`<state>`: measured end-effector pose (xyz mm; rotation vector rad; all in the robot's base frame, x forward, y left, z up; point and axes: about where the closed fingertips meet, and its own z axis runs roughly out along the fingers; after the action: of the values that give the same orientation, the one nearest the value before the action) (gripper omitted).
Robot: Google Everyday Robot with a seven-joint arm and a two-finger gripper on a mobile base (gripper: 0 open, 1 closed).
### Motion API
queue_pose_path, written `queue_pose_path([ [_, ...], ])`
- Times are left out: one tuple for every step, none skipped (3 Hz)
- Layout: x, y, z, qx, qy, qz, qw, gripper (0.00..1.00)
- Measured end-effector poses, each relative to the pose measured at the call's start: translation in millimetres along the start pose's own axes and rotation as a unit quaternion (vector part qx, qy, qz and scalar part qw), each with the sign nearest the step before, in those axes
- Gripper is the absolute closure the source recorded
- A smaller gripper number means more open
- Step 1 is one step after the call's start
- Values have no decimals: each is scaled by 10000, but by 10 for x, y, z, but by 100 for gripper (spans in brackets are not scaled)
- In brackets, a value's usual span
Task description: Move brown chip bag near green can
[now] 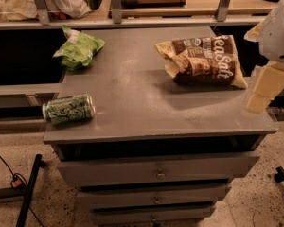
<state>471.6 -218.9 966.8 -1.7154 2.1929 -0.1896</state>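
The brown chip bag [203, 60] lies flat at the back right of the grey cabinet top [146, 108], its white lettering facing up. The green can [69, 109] lies on its side at the front left edge of the top. My gripper [265, 89] hangs at the right edge of the view, just right of and slightly in front of the bag, over the cabinet's right edge. It holds nothing that I can see. The bag and the can are far apart, on opposite sides of the top.
A bright green snack bag [79, 48] lies at the back left of the top. A shelf with metal posts [116, 4] runs behind the cabinet. Drawers [156, 171] sit below the top. A black stand leg [28, 188] is on the floor at left.
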Motion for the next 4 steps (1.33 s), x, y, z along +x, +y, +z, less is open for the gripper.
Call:
queue_pose_path([
  [12,-288,271,334,-4,-41,9994,0],
  [16,-554,546,730,-69,59,9973,0],
  [-11,-784,797,1181,-97,85,9929,0],
  [-92,-1059,986,1505,-167,48,9885,0],
])
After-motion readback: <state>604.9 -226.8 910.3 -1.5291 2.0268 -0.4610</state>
